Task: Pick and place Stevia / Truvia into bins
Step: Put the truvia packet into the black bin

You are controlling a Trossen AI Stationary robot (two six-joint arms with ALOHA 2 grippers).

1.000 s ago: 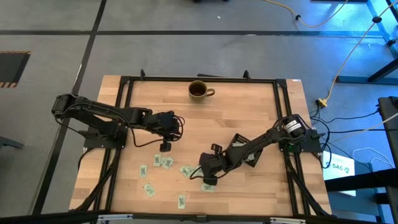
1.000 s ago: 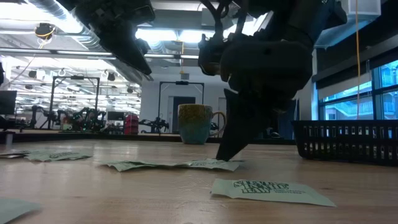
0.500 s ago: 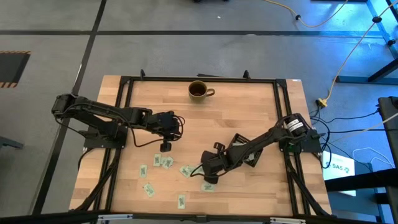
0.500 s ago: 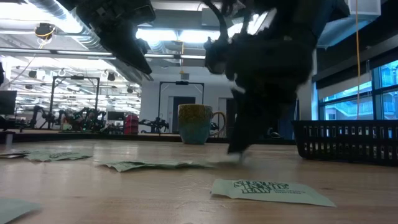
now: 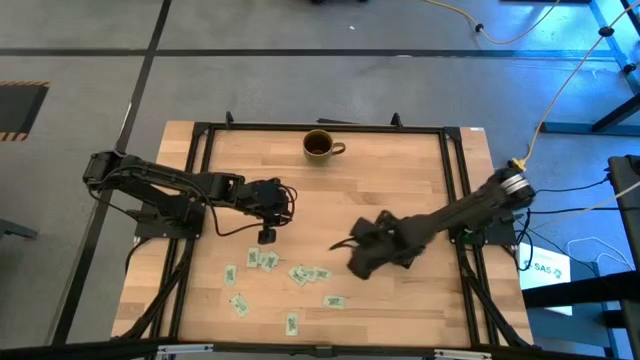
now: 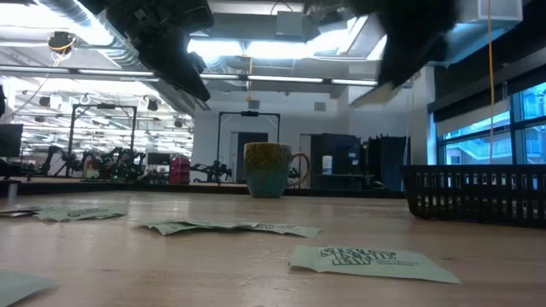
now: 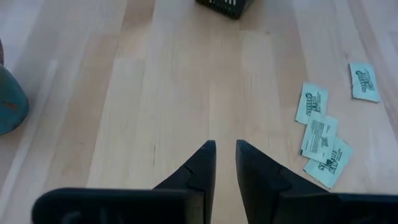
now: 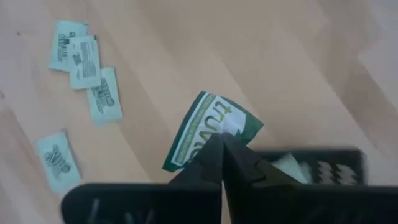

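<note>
Several pale green and white sachets (image 5: 268, 260) lie flat on the near half of the wooden table, also seen in the low view (image 6: 223, 227). My right gripper (image 5: 357, 263) is lifted above the table beside the black tray (image 5: 400, 256), shut on one sachet (image 8: 205, 132). The arm covers most of the tray in the high view; its corner (image 8: 326, 168) shows under the fingers. My left gripper (image 5: 265, 236) hovers over bare wood left of the middle, open by a narrow gap (image 7: 224, 148), with sachets (image 7: 321, 134) to one side. My right gripper pinches the sachet between its two fingertips (image 8: 214, 151) at one short edge (image 8: 219, 132). The sachet is lifted clear of the table. It sticks out past the fingertips, tilted, with its printed face toward the wrist camera.
A brown mug (image 5: 320, 146) stands near the far edge; in the low view it is teal (image 6: 267, 169). The tray's mesh wall (image 6: 478, 193) rises at the table's right. A dark frame rail (image 5: 452, 190) borders the table top. Bare wood lies between mug and sachets.
My right gripper has risen from the sachets on the table and swung toward the right, to the tray, carrying one sachet up with it. The other sachets stay where they were. My left arm has kept still.
</note>
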